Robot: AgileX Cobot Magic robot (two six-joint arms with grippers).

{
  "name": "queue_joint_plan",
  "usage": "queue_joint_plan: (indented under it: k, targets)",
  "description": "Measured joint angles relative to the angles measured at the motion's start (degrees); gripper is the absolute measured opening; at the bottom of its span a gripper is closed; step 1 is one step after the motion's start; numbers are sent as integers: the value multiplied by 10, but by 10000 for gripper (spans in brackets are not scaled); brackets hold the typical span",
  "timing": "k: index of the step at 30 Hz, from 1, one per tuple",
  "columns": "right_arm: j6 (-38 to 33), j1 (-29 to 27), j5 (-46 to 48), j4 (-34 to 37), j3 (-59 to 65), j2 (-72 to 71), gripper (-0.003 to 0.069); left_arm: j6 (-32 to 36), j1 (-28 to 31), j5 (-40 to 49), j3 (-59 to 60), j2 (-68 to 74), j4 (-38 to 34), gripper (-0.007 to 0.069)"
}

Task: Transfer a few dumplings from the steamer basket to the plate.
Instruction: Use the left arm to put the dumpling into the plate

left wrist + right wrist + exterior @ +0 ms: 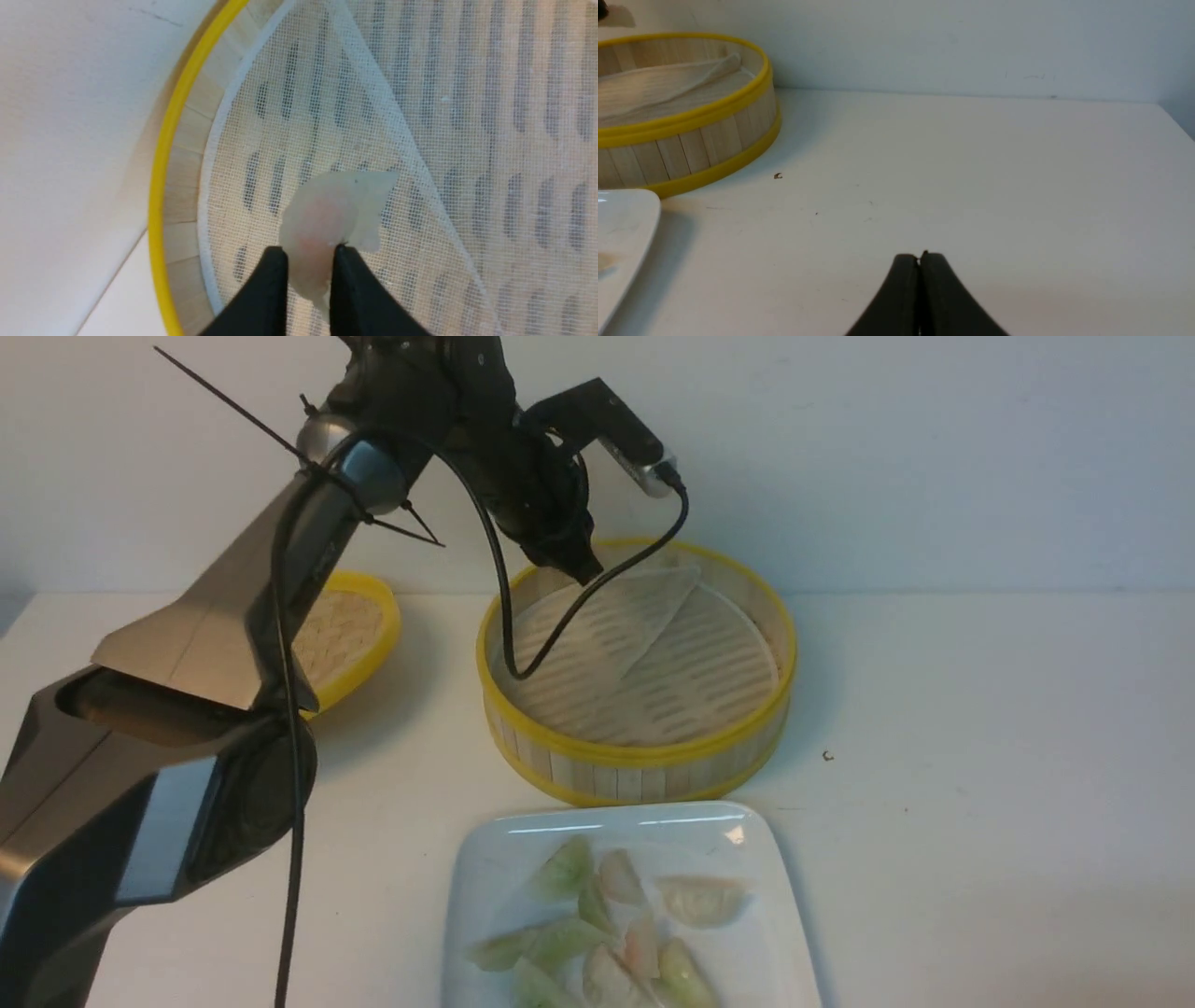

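Farthest left, one shallow woven lid with a yellow rim [350, 630] is lying on the white table [980, 756]. Next, the left gripper [308, 254] is reaching down into the one round bamboo steamer basket with yellow rims [644, 758]; its black fingers [271, 289] are clamping a single pinkish-white translucent dumpling [331, 214] by its narrow end, near the basket's far-left wall; whether it is touching the pale mesh liner [467, 116] I cannot tell.

To do this lift well, I judge the pinch should be kept light, since the skin looks soft and slippery; the arm should be rising straight up until clear of the rim, with an eye on the folded liner in case it is clinging; only then should it be swinging toward the plate.

No other dumpling is showing in the basket. In front of it, the one glossy white square plate [485, 877] is carrying the plated dumplings [702, 899], roughly ten, green and pinkish, overlapping too much for a sure count. Farthest right, the right gripper [920, 256] is hovering over the table, jaws pressed together on nothing.
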Motion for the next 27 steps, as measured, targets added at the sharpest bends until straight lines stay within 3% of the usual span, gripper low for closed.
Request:
queue_joint_plan:
  k: [7,12,17,20,27]
  targets:
    - [0,0,0,0,0,0,-14,-112,-15,7,20,-30,-3,89]
    - [0,0,0,0,0,0,-14,-134,-20,7,120,-127,-5,89]
    - [0,0,0,0,0,0,-14,-136,-23,6,334,-278,-11,89]
    - [0,0,0,0,0,0,-14,-133,-24,6,485,-360,-53,89]
    - [0,0,0,0,0,0,-14,-68,-70,-57,745,-439,-117,89]
